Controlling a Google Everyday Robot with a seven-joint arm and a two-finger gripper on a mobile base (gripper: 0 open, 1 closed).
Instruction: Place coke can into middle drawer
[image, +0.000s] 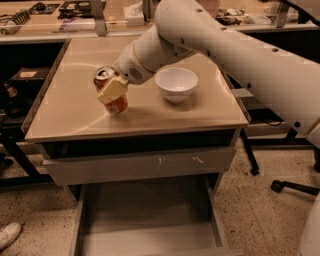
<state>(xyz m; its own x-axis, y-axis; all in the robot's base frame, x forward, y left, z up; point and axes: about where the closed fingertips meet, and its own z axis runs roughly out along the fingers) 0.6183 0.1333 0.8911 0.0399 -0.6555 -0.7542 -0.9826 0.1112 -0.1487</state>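
Observation:
The coke can (106, 76), red with a silver top, is tilted and sits slightly above or on the tan cabinet top (75, 110) at the left. My gripper (113, 89) is shut on the coke can, with a pale finger (113, 90) across its front. The middle drawer (145, 220) is pulled open below, wide and shallow with a plain grey floor, and it holds nothing that I can see.
A white bowl (176, 84) stands on the top just right of the can. A grey drawer front with pale scratch marks (140, 165) sits above the open drawer. A cluttered bench (75, 15) runs behind. A chair base (295, 186) is on the floor at the right.

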